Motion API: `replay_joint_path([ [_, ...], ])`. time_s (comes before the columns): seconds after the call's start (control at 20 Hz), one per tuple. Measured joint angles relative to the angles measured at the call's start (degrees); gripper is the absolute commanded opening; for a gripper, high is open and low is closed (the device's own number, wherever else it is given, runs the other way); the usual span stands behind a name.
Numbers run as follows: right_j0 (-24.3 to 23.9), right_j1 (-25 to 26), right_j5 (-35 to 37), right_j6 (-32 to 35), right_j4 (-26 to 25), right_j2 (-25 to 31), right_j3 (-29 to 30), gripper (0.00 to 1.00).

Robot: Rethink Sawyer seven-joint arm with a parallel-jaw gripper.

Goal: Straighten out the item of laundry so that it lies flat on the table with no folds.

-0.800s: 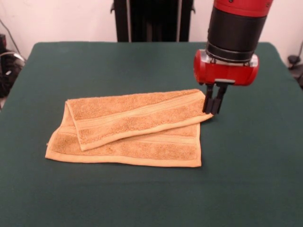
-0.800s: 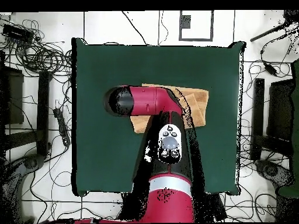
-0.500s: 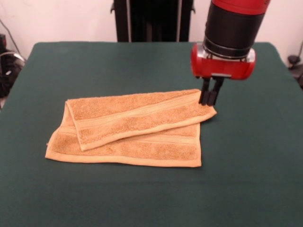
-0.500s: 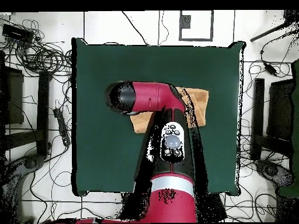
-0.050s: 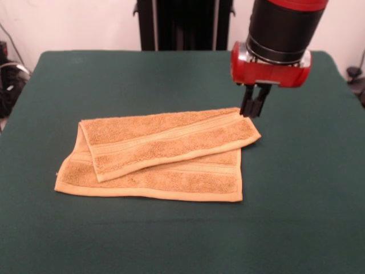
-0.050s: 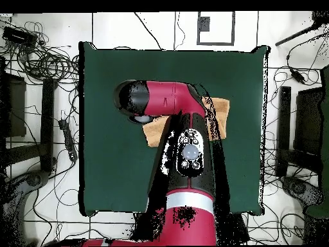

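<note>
Raised and drawn back from the cloth since the earlier front picture, the end effector [image 5: 254, 108] is now seen hanging just above the far right corner of the towel [image 5: 159, 154], its two dark fingers pressed nearly together and nothing held between them; no fabric is lifted, and the corner is left lying where it was. The towel is shown near the middle of the green counter [image 5: 171, 74], somewhat to the near side, doubled over on itself; an upper flap is laid slantwise across the lower layer, so that the two layers do not match at the edges. Its long axis is run across the front picture from left to right, the upper flap being tilted so that its right end points up and away towards the arm; the woven band stripes are seen running along that length. In the overhead picture only parts of the towel [image 6: 218, 112] are left showing on both sides of the arm. Soft, limp, light terry is to be expected, likely to sag and drag rather than slide stiffly; the flap's free right corner, beneath the fingers, is judged the best place to be pinched, the flap then to be peeled open away from the fold.
</note>
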Motion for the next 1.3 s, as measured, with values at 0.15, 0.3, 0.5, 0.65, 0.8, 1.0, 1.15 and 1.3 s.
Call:
replay_joint_path([
  [0.15, 0.03, 1.42, 0.0, 0.0, 0.02, 0.0, -1.02, 0.0],
  [0.3, 0.03, 2.74, 0.0, 0.0, 0.02, 0.0, -1.3, 0.0],
  [0.5, 0.04, 4.19, 0.0, 0.0, 0.02, 0.0, -1.43, 0.0],
  [0.65, 0.08, 5.55, -0.07, 0.0, 0.03, 0.0, -1.52, 0.0],
  [0.8, 0.08, 7.43, -0.81, 0.0, 0.08, 0.02, -1.64, 0.0],
  [1.0, 0.14, 9.79, -2.21, 0.0, 0.4, 0.02, -1.65, 0.0],
  [1.15, 0.29, 11.51, -2.7, 0.0, 1.27, 0.02, -1.71, 0.0],
  [1.3, 0.6, 12.57, -2.71, 0.01, 1.84, -0.05, -1.98, 0.0],
])
